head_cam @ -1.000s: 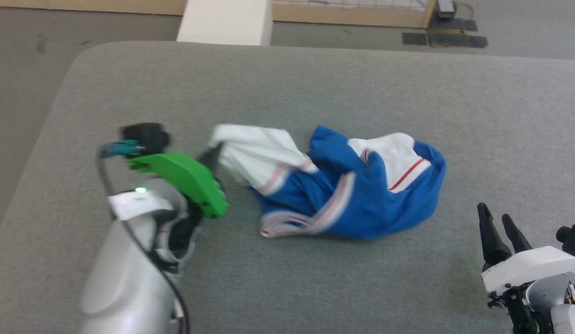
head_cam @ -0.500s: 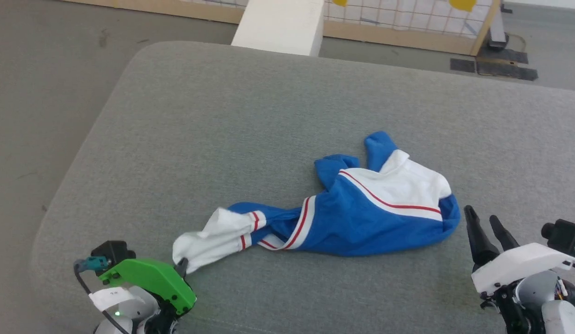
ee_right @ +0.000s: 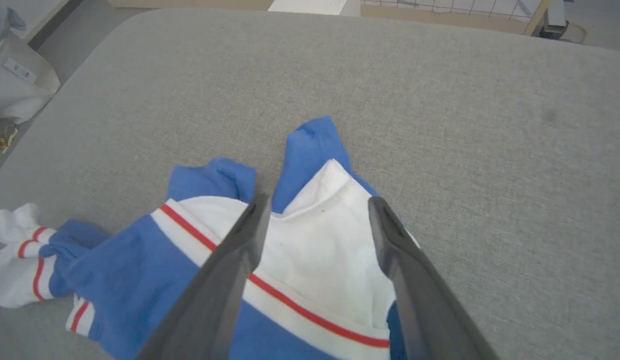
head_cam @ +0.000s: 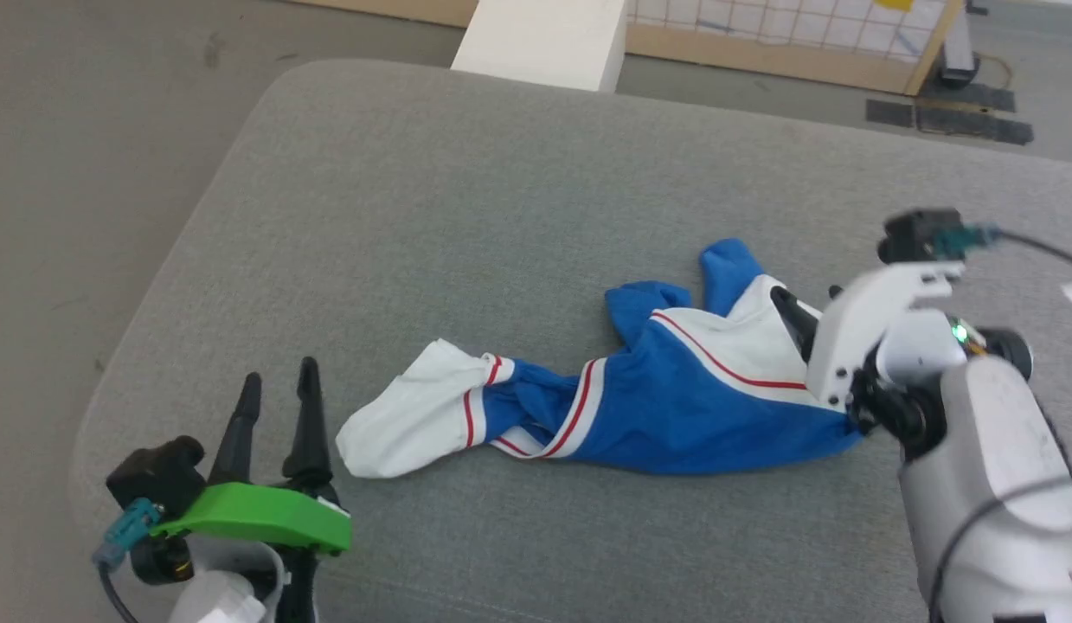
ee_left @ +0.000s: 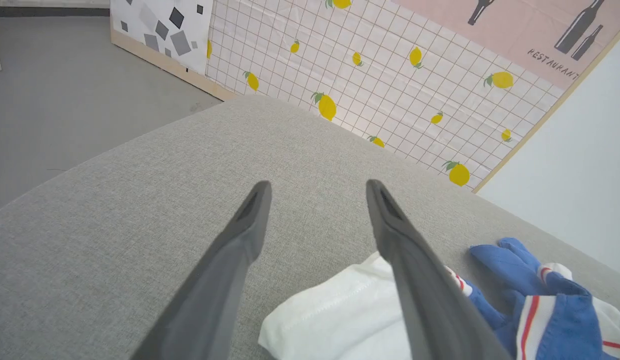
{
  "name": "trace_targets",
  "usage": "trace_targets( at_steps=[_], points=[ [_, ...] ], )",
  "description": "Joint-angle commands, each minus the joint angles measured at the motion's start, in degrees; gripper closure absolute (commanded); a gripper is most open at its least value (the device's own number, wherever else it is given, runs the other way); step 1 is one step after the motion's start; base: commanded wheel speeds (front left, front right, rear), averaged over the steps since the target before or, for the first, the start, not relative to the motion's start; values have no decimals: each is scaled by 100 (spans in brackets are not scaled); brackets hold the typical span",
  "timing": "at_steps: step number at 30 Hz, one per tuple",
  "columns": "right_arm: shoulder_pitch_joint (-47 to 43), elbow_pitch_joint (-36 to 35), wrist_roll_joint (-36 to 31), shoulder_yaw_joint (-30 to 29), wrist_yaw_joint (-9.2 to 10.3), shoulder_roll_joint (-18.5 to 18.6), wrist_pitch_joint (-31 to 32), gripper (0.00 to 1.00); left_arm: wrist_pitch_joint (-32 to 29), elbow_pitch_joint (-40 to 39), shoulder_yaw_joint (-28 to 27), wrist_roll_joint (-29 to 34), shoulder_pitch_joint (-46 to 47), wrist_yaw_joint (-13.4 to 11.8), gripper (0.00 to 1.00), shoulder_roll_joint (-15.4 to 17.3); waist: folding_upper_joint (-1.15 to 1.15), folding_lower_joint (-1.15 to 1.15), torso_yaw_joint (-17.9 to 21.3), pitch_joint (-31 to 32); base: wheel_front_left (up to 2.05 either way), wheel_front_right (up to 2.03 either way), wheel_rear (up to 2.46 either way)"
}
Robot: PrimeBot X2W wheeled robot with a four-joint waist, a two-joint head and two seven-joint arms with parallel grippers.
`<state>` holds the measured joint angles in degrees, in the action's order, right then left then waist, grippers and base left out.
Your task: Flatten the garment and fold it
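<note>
Garment (head_cam: 674, 407) lies bunched between spread left gripper (head_cam: 276, 389) and right gripper (ee_right: 317, 205).

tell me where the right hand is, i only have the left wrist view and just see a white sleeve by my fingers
observer: the right hand is over the garment's far end, above a white part with a red stripe.
operator: is it gripping yet
observer: no, in the right wrist view its fingers stand apart with white cloth showing between them and nothing pinched.
operator: shirt flat at all
observer: no, the head view shows it twisted into one long bunch on the grey cushion, with the white sleeve at the robot's left end.
</note>
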<state>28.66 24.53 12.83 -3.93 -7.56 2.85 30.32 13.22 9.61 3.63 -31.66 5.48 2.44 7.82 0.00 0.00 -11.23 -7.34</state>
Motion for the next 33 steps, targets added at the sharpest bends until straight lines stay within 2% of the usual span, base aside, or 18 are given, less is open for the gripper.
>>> trace_targets(
  at_steps=[1,4,6,12,20,21,22,23,28,33],
  points=[
    [205,159,-238,-15,8,3,179,0,84,-3,13,72,-55,83,0,-50,0,0,-140,-132,0,0,0],
    [591,464,-741,-85,8,3,572,0,153,22,56,187,-55,193,0,-139,0,0,-299,-305,0,0,0],
    [758,610,-845,-120,8,3,765,0,167,46,51,234,-22,242,0,-185,0,0,-387,-434,0,0,0],
    [952,725,-1697,-387,8,3,1004,0,175,-92,-32,409,210,386,0,-339,0,0,-697,-751,0,0,0],
    [934,764,-1821,-332,8,3,1160,0,177,-195,-129,519,310,476,0,-451,0,0,-789,-947,0,0,0],
    [933,762,-1807,-312,8,3,1179,22,177,-187,-137,524,319,480,0,-457,0,0,-779,-953,0,0,0],
    [939,734,-1795,-276,8,3,1160,63,177,-180,-141,524,335,485,0,-463,0,0,-762,-955,0,0,0],
    [945,699,-1791,-232,8,3,1122,100,177,-174,-143,523,346,489,0,-468,0,0,-742,-946,0,0,0],
    [934,507,-1552,25,8,3,1014,100,177,-108,-155,535,355,498,0,-480,0,0,-582,-833,0,0,0],
    [766,-71,-1013,280,8,3,778,100,177,-61,-161,564,312,502,0,-485,0,0,-336,-631,0,0,0]
  ],
)
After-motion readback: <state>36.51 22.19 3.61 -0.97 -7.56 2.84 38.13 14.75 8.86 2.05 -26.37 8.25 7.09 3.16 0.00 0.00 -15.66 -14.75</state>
